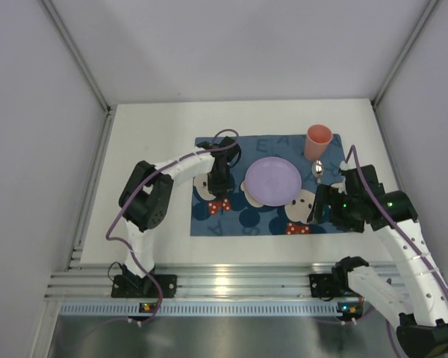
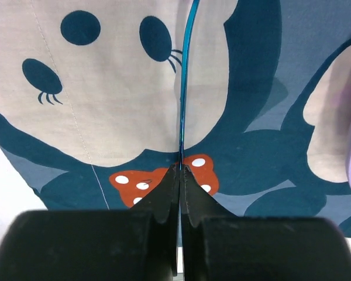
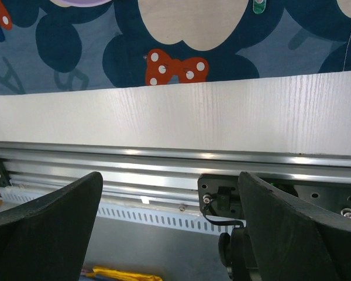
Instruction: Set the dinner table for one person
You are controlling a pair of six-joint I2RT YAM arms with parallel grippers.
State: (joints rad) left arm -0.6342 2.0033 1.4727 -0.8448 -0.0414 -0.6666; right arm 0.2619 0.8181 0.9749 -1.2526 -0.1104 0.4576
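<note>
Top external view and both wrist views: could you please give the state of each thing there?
Left gripper: shut on thin blue item.
Right gripper: open, empty.
Plate: empty, flat on placemat.
Cup: upright on placemat.
Spoon: lying on placemat, beside plate.
Placemat: spread flat on dinner table.

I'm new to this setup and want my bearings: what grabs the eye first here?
The blue placemat printed with cartoon mouse faces, on the white table, with a lilac plate at its centre and a coral cup at its far right corner. Left of the plate, the left gripper is shut on a thin blue piece.
</note>
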